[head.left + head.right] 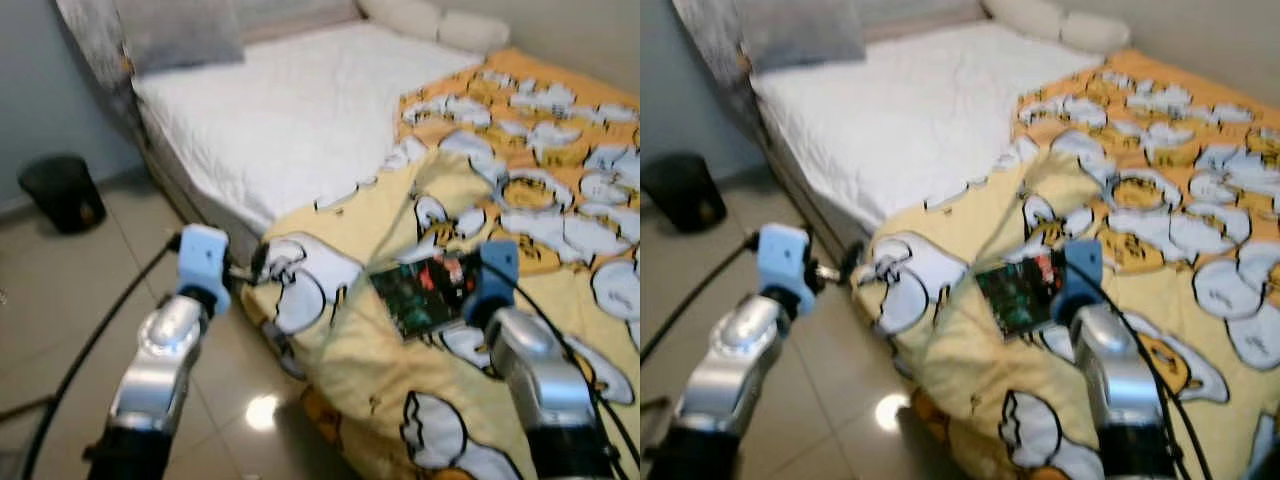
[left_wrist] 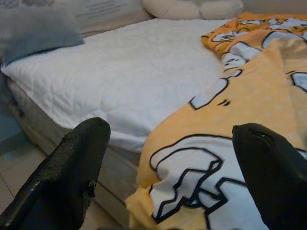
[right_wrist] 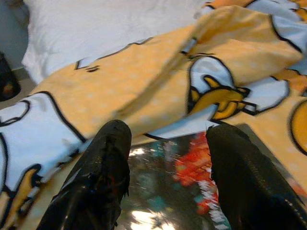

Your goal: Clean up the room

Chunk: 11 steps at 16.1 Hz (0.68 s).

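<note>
A yellow blanket (image 1: pixel 540 190) printed with cartoon eggs lies rumpled over the bed's near right part, one corner hanging off the edge. On it rests a glossy dark book (image 1: pixel 425 292) with red and green print. My right gripper (image 3: pixel 170 134) is open just above the book (image 3: pixel 177 184), one finger to each side. My left gripper (image 1: pixel 245 270) is open at the blanket's hanging corner (image 2: pixel 192 182), near the bed's edge. Nothing is held by either one.
The bare white mattress (image 1: pixel 290 110) covers the bed's far left. A grey pillow (image 1: pixel 180 30) and white pillows (image 1: pixel 430 20) lie at the head. A black bin (image 1: pixel 62 190) stands on the tiled floor (image 1: pixel 60 300) to the left. Black cables trail from both arms.
</note>
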Available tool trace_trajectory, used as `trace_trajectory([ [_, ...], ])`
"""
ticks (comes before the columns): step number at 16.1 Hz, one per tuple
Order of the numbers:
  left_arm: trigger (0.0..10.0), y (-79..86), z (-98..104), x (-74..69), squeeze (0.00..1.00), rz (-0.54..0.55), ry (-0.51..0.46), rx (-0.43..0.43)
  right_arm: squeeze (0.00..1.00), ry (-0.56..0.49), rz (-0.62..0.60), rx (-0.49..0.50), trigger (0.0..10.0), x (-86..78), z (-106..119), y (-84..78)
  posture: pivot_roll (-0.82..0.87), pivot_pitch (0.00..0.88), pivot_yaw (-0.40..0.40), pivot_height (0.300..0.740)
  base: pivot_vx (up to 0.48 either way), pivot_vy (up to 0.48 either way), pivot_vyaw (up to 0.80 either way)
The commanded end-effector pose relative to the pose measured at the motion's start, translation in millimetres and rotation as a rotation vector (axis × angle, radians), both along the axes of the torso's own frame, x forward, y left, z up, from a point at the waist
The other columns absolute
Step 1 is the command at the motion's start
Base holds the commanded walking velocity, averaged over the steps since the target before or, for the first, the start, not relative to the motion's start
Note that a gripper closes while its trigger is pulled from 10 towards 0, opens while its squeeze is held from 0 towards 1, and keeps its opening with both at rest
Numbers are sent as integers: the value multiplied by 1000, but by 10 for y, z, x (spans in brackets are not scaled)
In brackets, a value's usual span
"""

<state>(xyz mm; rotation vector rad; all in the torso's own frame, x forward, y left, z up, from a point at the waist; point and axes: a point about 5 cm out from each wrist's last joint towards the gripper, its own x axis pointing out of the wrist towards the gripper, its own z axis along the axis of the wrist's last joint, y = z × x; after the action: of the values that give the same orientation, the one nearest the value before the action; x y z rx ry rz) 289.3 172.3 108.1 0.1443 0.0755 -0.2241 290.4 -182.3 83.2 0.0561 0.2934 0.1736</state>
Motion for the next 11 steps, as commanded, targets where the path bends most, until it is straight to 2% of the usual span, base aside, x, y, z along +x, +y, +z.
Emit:
trace_trajectory([
  [1,10000,41,-14,-20,882,-3,18,10,0,5,29,17,10000,4,9,64,13,0,16,740,0,0,0],
  [4,10000,22,-45,-44,875,-45,43,15,0,17,38,26,10000,-11,-12,103,12,0,17,740,0,0,0],
  [5,10000,-4,-78,-66,878,-108,73,32,1000,29,28,23,10000,-20,-37,101,14,0,16,740,0,0,0],
  [7,10000,-30,-127,-93,878,-201,117,61,1000,53,-7,21,10000,-30,-81,70,16,0,15,740,0,0,0],
  [8,10000,-49,-152,-110,875,-282,144,95,1000,65,-33,21,10000,-30,-107,18,17,0,16,740,0,0,0],
  [10,10000,-91,-215,-192,875,-509,209,170,1000,170,-120,-25,10000,-76,-253,-160,13,0,19,740,0,0,0],
  [11,10000,-114,-214,-219,878,-587,218,172,1000,203,-184,3,10000,-87,-294,-216,14,0,20,740,0,0,0],
])
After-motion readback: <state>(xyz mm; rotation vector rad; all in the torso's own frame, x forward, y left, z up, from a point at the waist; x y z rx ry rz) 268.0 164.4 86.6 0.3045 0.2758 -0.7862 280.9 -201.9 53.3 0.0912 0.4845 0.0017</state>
